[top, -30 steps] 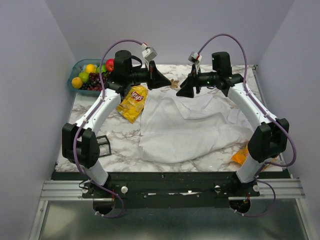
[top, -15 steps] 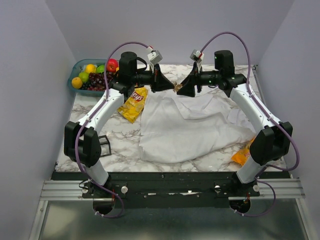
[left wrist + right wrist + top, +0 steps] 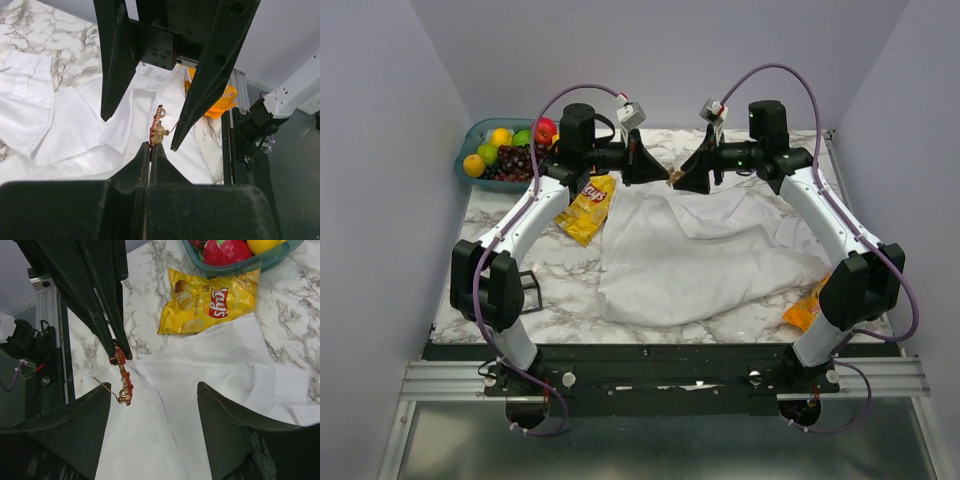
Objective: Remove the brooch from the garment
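The brooch, a small red and gold trinket with a thin wire pin, hangs from my left gripper, which is shut on its lower end. In the right wrist view the brooch dangles above the white garment. My right gripper is open around the brooch, and its left finger is close to the wire pin. From above, the left gripper and the right gripper meet tip to tip over the far edge of the garment, with the brooch between them.
A yellow chip bag lies left of the shirt. A teal fruit bowl stands at the far left corner. An orange snack packet lies by the right arm's base. A small black frame sits at near left.
Over the last second both grippers have drawn closer together at the shirt's far edge, the left arm shifting right. Little has moved in the last half second.
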